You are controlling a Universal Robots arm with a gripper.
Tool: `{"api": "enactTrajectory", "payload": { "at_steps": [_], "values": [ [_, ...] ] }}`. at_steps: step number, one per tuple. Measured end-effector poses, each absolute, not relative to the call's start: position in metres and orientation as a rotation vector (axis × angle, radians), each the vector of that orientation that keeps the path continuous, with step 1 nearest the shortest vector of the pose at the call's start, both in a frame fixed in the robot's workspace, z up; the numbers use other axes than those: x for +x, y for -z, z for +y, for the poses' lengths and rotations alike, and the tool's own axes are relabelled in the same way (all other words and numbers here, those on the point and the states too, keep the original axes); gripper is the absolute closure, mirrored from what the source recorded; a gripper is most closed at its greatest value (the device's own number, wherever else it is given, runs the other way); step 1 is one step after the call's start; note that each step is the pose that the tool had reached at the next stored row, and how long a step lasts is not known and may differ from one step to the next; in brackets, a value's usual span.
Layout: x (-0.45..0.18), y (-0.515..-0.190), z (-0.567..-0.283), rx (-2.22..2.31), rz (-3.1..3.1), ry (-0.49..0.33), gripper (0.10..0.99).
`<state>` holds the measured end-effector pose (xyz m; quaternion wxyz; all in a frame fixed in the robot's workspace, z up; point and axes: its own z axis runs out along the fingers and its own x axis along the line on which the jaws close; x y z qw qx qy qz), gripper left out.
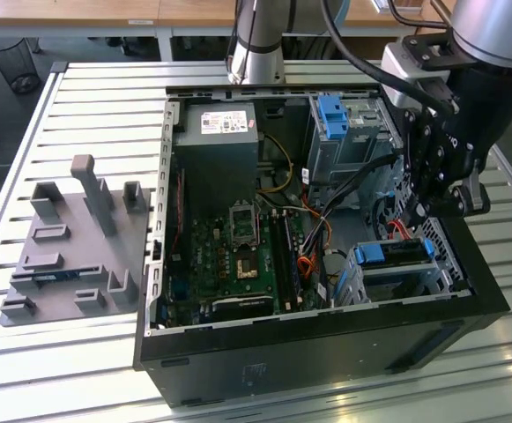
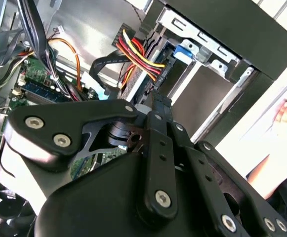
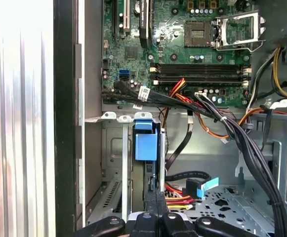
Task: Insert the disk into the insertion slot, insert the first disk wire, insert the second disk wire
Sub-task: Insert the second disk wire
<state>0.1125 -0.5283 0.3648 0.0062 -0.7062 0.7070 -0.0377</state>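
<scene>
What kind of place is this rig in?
Probably a robotics lab or test cell, not a factory line: an open desktop PC case sits on a slatted metal table, a grey fixture block lies beside it, and wooden desks with a mesh bin stand behind.

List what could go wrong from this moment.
1. The red and yellow wire bundle lies right beside the gripper at the disk; it might snag or get pinched.
2. A person's hand sits at the table's edge, well away from the computer case and the gripper; contact seems possible only if it reaches in.
</scene>
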Motion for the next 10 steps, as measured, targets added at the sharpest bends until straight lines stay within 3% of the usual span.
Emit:
{"api": "enactTrajectory", "payload": {
  "at_steps": [10],
  "values": [
    [0.095, -0.365, -0.522, -2.210, 2.212, 0.118, 0.980]
  ]
}}
